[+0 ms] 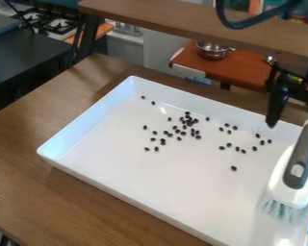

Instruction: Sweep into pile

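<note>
If you grip the scrub brush (299,161), lying at the tray (182,192)'s right side, off-centre, twisting may scatter the dark beans (190,123) mid-tray; gripper (272,124) near far edge, spread undeterminable.

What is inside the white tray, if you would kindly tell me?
Small dark pieces lie scattered in the white tray, densest toward its far side, with a brush at the right. Whatever is under the brush is covered, so I cannot tell.

Silvery pot (211,54) on orange-brown tbl (237,69), stove (58,24) upper L.
</note>
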`<state>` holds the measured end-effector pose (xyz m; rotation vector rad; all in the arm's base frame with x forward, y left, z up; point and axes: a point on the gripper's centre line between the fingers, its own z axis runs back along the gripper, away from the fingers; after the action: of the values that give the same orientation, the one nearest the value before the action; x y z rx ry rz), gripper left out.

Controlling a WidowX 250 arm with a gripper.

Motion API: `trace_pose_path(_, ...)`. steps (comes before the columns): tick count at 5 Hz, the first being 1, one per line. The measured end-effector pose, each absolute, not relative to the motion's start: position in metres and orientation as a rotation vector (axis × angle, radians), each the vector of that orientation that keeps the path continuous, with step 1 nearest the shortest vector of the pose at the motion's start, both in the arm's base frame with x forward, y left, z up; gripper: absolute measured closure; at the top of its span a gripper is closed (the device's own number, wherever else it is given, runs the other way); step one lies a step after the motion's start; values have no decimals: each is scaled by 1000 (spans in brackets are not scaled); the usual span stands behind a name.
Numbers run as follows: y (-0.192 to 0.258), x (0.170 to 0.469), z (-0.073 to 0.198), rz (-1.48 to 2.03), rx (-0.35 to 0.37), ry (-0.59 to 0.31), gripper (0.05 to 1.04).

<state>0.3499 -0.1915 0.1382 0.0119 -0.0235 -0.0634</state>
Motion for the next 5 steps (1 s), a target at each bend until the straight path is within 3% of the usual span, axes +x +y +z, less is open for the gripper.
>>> trace_pose_path(5,-216,371,104,-66,42,-43,83)
